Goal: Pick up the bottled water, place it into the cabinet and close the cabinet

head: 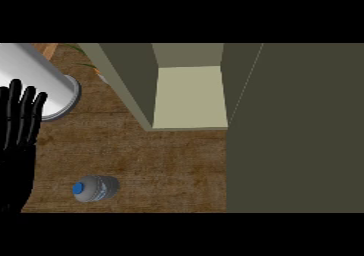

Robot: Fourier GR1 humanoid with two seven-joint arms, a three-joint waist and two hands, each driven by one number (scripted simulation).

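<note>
Bottled water (95,189) stands on the wooden counter (170,160), seen from above, its blue cap facing up at the lower left of the view. Nothing touches it. My left hand (14,135) shows at the view's left edge, black, fingers straight and spread, pointing up, holding nothing; it rests there, apart from the bottle, which lies below and to the right of its fingers. My right hand is not visible. Above the bottle, past a stretch of bare counter, the cabinet (189,95) is open: a pale inner floor shows between dark olive walls. A large olive panel (299,130), which I take for the cabinet's door, fills the right side of the view. A white cylinder (37,75) lies at the upper left, near my fingertips; whether they touch it I cannot tell.
</note>
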